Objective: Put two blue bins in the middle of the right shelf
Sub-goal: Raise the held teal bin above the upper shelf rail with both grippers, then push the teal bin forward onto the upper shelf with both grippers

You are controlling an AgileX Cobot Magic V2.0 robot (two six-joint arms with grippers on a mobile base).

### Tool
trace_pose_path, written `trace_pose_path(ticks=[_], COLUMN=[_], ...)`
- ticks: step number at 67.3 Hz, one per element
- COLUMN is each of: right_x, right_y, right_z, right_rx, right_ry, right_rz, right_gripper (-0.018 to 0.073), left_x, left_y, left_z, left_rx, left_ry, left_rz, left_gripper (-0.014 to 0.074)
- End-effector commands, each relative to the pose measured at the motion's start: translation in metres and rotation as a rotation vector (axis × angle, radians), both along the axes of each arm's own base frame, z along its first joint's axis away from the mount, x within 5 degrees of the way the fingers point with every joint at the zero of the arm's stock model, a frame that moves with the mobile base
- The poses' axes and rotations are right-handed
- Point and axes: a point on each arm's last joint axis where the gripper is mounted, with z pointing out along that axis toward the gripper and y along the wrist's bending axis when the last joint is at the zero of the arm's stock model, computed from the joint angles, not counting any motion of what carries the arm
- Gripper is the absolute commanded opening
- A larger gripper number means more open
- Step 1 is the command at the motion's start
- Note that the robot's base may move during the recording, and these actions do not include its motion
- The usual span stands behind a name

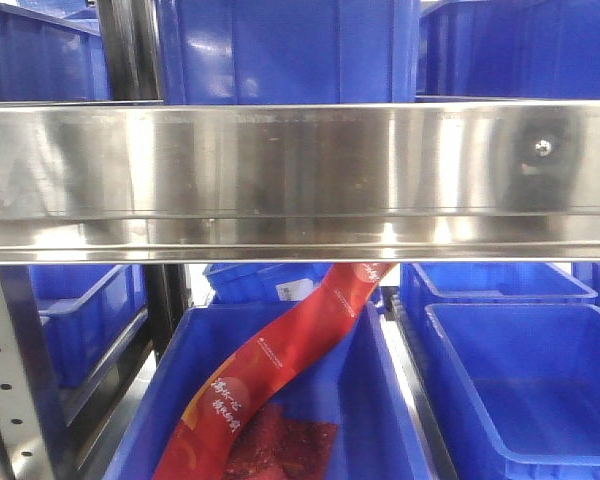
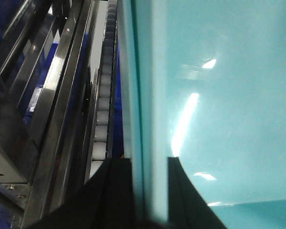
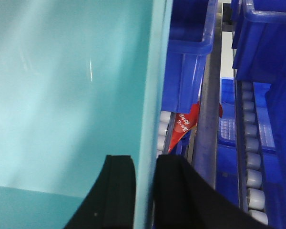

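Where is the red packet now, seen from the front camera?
In the front view the red packet lies slanted in the dark blue crate at lower left of centre, just under the steel shelf beam, its top end reaching toward the beam.

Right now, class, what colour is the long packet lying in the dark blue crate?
Red packet, clearest in the exterior front-facing view.

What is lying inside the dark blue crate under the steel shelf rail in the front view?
Inside the dark blue crate lies a long red packet with printed text, leaning diagonally, over a red mesh-like bag. The steel rail covers the packet's upper end.
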Motion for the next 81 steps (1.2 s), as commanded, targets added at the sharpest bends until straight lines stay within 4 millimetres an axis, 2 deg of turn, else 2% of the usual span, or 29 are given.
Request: trace_pose_path(ticks=[1, 45, 53, 59, 73, 81], right_x=[-0.006, -0.007, -0.003, 0.008, 0.031, 0.042], right_y=[0.001, 0.002, 0.002, 0.004, 0.014, 0.018], right_z=[0.018, 0.015, 0.000, -0.018, -0.064, -0.079], right_rx=[0.049, 0.075, 0.148, 0.149, 0.150, 0.136], right_ry=[-0.112, -0.073, 0.081, 0.157, 0.236, 0.254], right_rz=[0.028, 0.022, -0.072, -0.124, -0.156, -0.156], right_gripper=[-0.0163, -0.0164, -0.0165, -0.0165, -0.0165, -0.0165], left_x=[-0.002, -0.002, 0.012, 0.026, 0.055, 0.070], left_y=[-0.002, -0.002, -0.005, -0.009, -0.018, -0.023], left_z=[0.017, 0.016, 0.000, -0.018, -0.047, -0.065], left_rx=[-0.034, -0.032, -0.002, 0.024, 0.062, 0.079], left_ry=[-0.132, -0.126, -0.041, 0.042, 0.125, 0.171], left_rz=[-0.031, -0.030, -0.010, 0.007, 0.016, 0.020], left_gripper=[-0.0111, -0.0111, -0.0111, -0.0111, -0.0111, -0.0111])
